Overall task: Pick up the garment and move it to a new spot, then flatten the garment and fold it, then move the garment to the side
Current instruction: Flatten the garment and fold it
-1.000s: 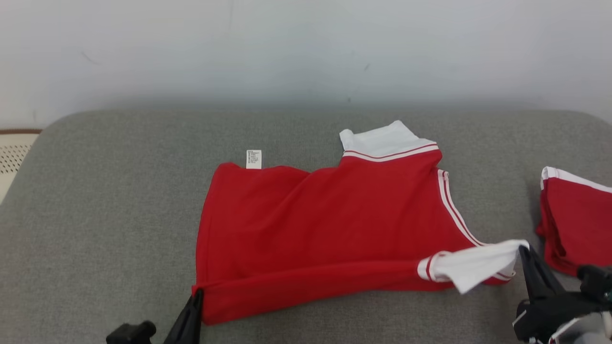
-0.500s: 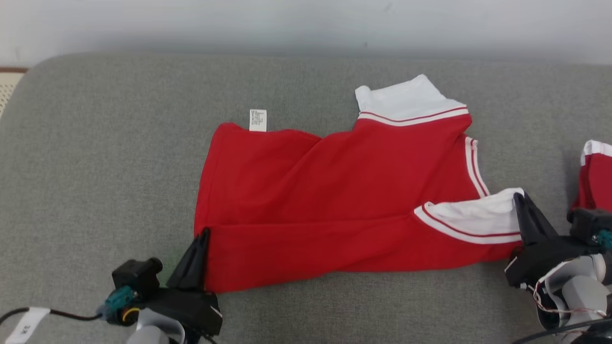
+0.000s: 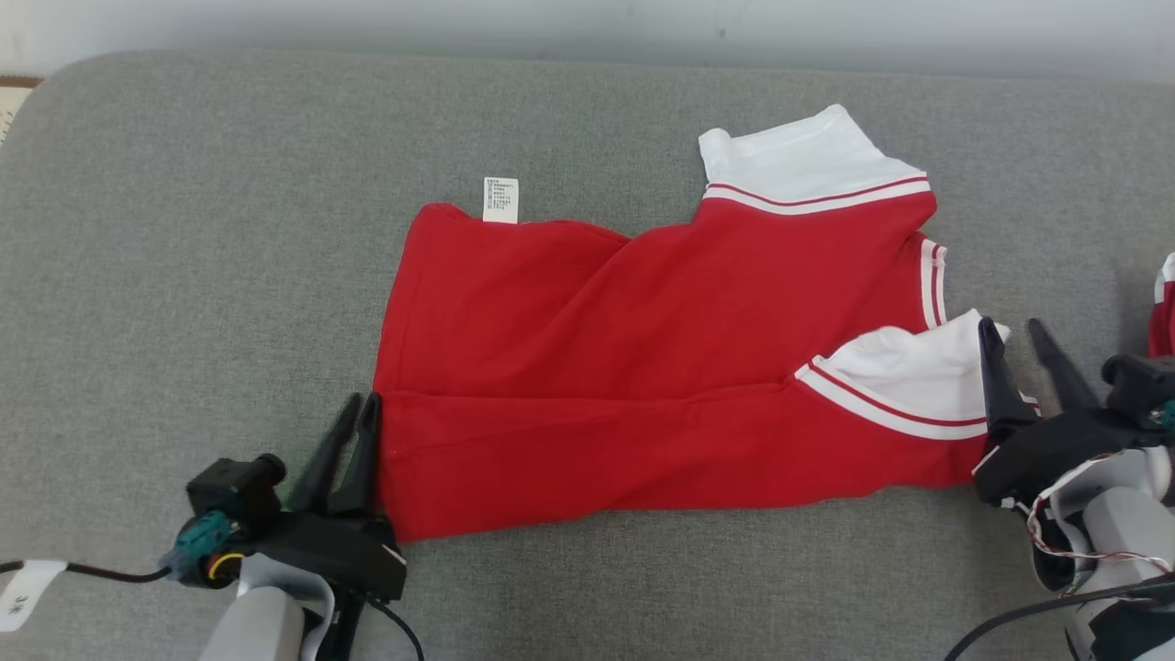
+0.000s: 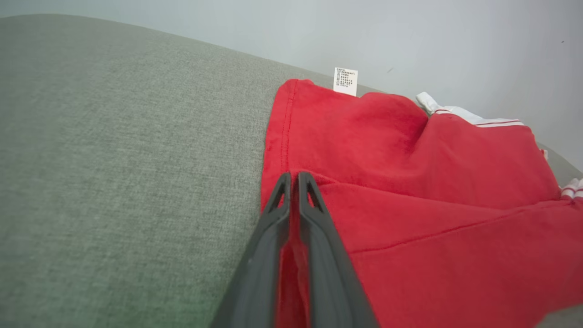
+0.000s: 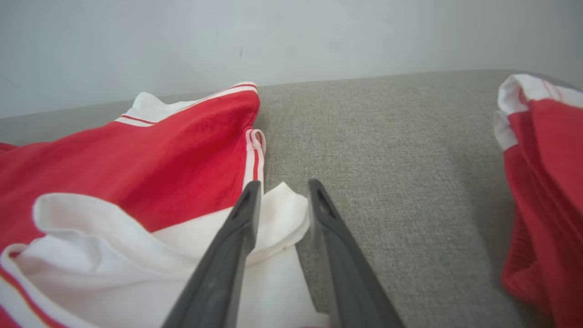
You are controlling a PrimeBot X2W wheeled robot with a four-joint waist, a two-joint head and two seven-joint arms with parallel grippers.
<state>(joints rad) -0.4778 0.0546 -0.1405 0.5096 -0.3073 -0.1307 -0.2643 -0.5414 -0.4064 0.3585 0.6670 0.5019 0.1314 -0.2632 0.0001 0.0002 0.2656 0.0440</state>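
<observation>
Grey cushion (image 3: 184,229): red garment (image 3: 597,367) spread centre; second red garment (image 3: 1168,330) right edge.

You've got the red garment (image 3: 643,367) lying centre, near long edge folded over itself, white striped sleeves at right, care label (image 3: 500,199) poking out far-left.

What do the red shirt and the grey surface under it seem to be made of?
Red shirt: soft matte knit, perhaps cotton; it creases and folds limply. Grey surface: matte woven upholstery cloth, flecked weave visible; probably padded, judging by its rounded edge.
</observation>
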